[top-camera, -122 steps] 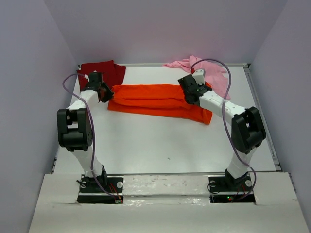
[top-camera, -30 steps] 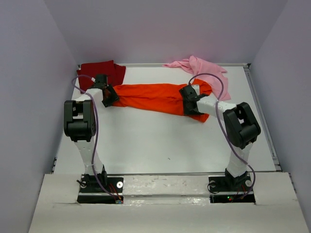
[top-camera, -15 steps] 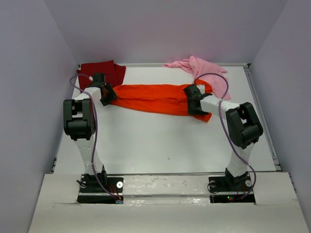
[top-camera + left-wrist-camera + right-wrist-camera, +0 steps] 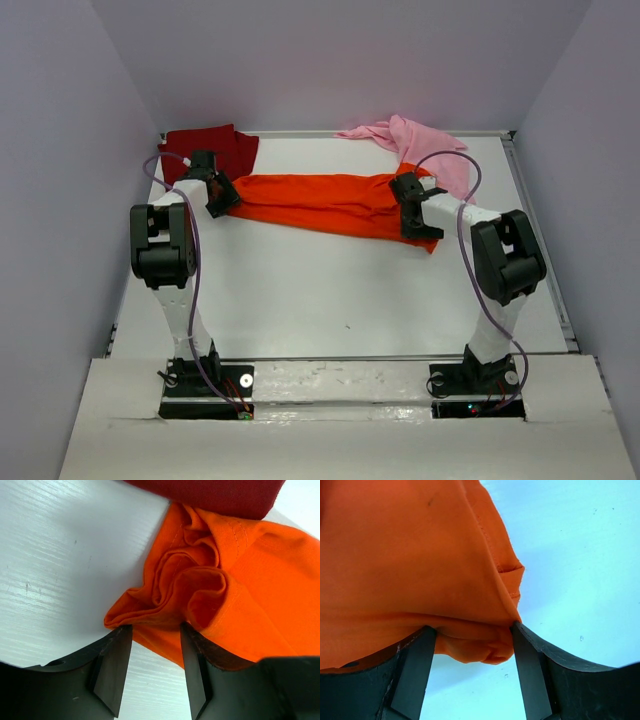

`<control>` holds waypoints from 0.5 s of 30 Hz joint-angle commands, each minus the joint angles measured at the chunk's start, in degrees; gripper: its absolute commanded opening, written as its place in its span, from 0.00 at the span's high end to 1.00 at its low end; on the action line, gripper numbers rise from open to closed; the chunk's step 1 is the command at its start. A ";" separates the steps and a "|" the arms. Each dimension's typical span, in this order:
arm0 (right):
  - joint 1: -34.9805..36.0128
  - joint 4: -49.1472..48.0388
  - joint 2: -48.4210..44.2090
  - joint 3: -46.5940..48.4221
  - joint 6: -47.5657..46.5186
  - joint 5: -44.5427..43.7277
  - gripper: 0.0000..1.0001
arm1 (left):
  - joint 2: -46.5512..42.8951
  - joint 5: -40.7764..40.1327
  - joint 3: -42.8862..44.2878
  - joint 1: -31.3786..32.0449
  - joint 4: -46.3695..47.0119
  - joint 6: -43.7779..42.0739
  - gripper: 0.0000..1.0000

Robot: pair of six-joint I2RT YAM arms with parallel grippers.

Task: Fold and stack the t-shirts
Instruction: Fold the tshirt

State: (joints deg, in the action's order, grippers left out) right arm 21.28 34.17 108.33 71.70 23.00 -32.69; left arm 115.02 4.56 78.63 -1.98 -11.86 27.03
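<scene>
The bright orange t-shirt [image 4: 320,203] lies stretched in a long band across the far half of the table [image 4: 330,300]. My left gripper [image 4: 222,195] is at its bunched left end [image 4: 200,580], open, with folds of the cloth between its fingertips [image 4: 116,645]. My right gripper [image 4: 415,212] is at the right end [image 4: 420,555], also open, and a hanging fold sits between its fingers [image 4: 522,655]. The dark red t-shirt [image 4: 215,146] lies folded in the far left corner and shows at the top of the left wrist view [image 4: 215,495]. The light pink t-shirt [image 4: 425,145] is crumpled at the far right.
White walls close in the table on the left, back and right. A raised rail [image 4: 535,230] runs along the right edge. Both arm bases [image 4: 205,380] stand at the near edge, with purple cables looping over the arms.
The right gripper has slid to the right along the orange t-shirt, towards its right end. The band lies straighter and flatter than before. The left gripper has moved down.
</scene>
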 commanded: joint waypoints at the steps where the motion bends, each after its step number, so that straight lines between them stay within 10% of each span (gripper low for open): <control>1: -2.55 7.13 -0.67 -1.74 -0.06 -3.00 0.32 | 0.64 -2.10 -0.06 -1.36 -2.29 -1.80 0.43; 15: -6.95 9.24 -3.04 -1.74 -1.12 -3.96 0.32 | -1.11 -3.93 -1.20 -2.77 -2.55 -2.33 0.43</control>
State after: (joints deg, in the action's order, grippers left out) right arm 16.64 38.92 107.15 70.87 22.74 -33.08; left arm 115.02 5.37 78.63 -2.74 -11.86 26.96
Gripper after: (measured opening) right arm 0.683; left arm 0.567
